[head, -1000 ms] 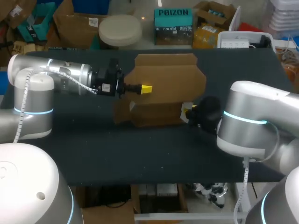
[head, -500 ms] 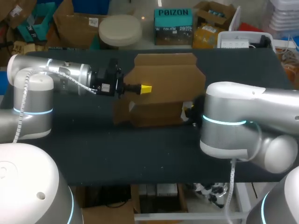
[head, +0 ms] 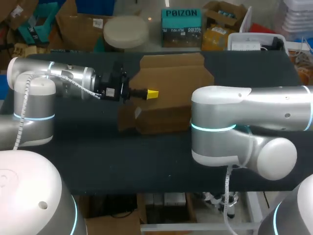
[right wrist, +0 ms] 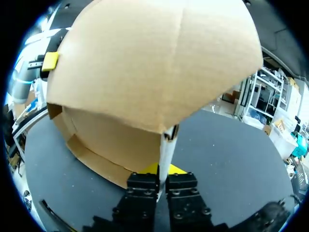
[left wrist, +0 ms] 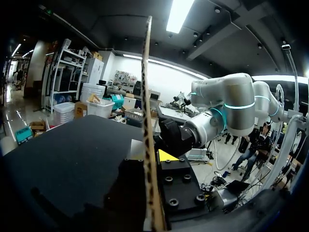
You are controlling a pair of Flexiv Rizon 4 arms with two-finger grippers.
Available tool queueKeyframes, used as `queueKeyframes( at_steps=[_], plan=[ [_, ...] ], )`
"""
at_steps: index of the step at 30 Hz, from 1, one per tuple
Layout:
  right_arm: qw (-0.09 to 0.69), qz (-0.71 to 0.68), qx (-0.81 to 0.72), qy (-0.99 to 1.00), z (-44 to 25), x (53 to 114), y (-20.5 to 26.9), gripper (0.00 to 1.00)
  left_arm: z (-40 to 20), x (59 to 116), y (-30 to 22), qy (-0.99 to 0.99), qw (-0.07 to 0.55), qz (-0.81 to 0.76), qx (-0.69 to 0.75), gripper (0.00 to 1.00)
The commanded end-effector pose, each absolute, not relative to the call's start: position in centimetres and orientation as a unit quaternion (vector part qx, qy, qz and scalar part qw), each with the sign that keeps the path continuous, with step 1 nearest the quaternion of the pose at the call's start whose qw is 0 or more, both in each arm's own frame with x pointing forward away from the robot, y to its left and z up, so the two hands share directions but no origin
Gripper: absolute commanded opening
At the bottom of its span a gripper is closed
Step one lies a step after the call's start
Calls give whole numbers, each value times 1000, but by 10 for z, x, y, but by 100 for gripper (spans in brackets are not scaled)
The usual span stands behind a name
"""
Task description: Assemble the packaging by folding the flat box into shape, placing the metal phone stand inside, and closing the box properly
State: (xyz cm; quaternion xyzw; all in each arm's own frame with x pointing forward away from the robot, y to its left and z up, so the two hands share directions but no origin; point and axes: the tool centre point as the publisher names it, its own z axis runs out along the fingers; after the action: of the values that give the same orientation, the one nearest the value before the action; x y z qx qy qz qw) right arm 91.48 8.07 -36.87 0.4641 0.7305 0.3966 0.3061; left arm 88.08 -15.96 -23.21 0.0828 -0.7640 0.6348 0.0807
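While box (head: 172,83) stands half-folded — left pincer (head: 152,93) clamps its panel | right pincer (right wrist: 162,170) clamps its flap.

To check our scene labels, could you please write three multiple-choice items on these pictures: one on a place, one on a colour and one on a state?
1. Where does the cardboard box stand?
A. at the middle of the table
B. at the table's near edge
C. on top of the left arm

2. What colour is the box?
A. white
B. brown
C. blue

3. How is the right gripper?
A. open, clear of the box
B. shut on a metal stand
C. shut on an edge of the box

Answers:
1 A: the head view shows it mid-table.
2 B: every view shows plain brown card.
3 C: the right wrist view shows both fingers pressing a card edge between them.
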Motion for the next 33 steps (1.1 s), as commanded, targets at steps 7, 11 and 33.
queueKeyframes(
  at_steps=[7, 11, 33],
  plan=[
    [372, 363, 495, 697, -364, 912, 89, 0, -223, 878, -168, -791, 45, 607, 64, 100],
    [359, 376, 491, 699, -362, 912, 86, 0, -217, 873, -164, -799, 18, 598, 53, 100],
    [222, 463, 451, 730, -351, 925, 69, 0, -199, 854, -118, -817, -99, 569, 4, 100]
  ],
)
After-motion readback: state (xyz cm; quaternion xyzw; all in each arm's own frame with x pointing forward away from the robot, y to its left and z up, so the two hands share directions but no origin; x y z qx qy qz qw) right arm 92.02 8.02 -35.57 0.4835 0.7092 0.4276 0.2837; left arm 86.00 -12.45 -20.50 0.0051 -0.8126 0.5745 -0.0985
